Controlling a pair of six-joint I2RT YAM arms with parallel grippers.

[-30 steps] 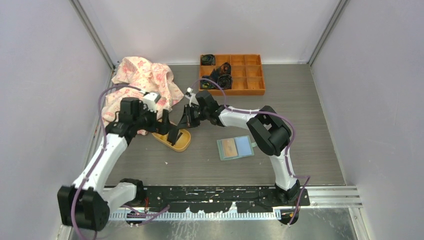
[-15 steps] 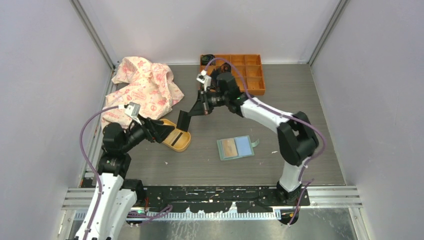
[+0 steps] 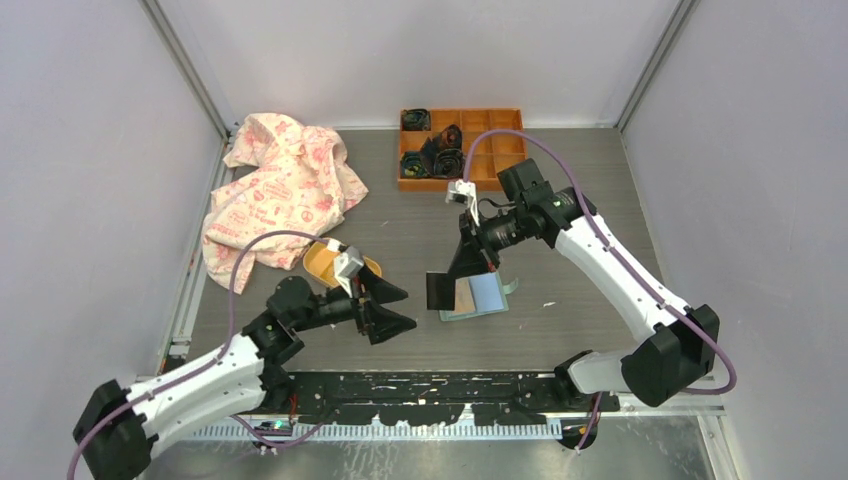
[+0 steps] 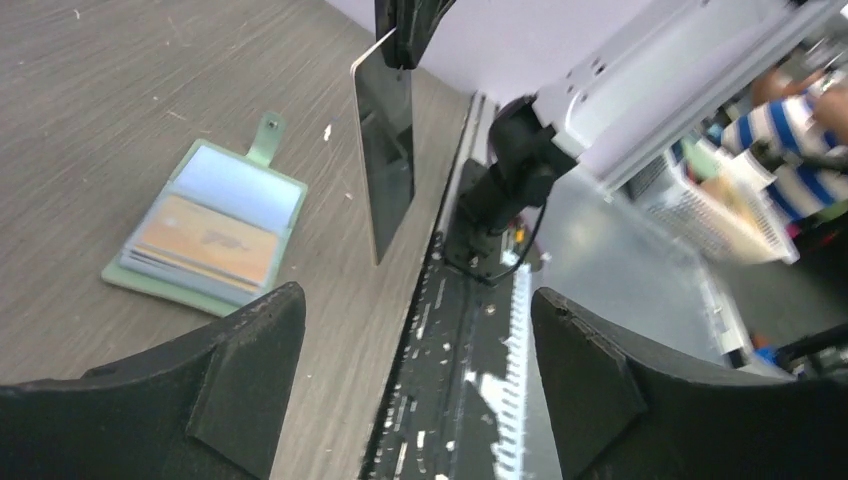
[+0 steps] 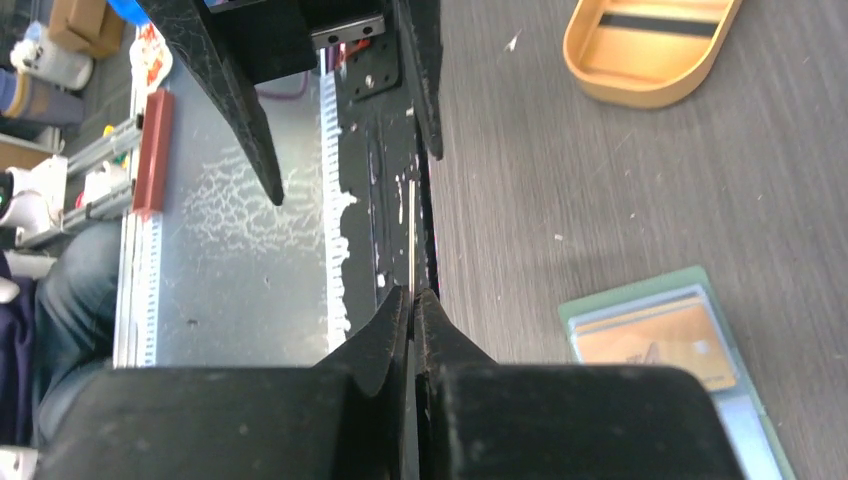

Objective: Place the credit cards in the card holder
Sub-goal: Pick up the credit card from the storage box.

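The grey table (image 3: 600, 200) takes up the whole stall. A pink flowered cloth (image 3: 280, 190) is heaped at its 10 o'clock corner, and an orange tray (image 3: 505, 140) with dark coiled bits in some compartments sits at 12 o'clock.

Both arms reach in toward the middle. The right gripper (image 3: 468, 262) is pinched tight on the top edge of a dark credit card (image 3: 438, 290), which hangs upright beneath it. The left gripper (image 3: 408, 309) points toward 3 o'clock with its jaws spread wide and nothing between them, lined up on that hanging card.

A yellow oval dish (image 3: 322, 262) lies at about 9 o'clock of centre, partly behind the left arm. From the right wrist it seems to hold something flat with a dark stripe, perhaps another card, though I can't be sure.

The card holder (image 3: 485, 293) lies open and flat just off centre toward 4 o'clock, snap tab pointing to 3. An orange card shows in its top sleeve, and there seem to be more card edges under that.

The held card hangs over the holder's 9 o'clock edge, not yet touching a sleeve. I'd call the job partway done: at least one card is in, this one is in the air, and sliding it in looks like the step at hand.
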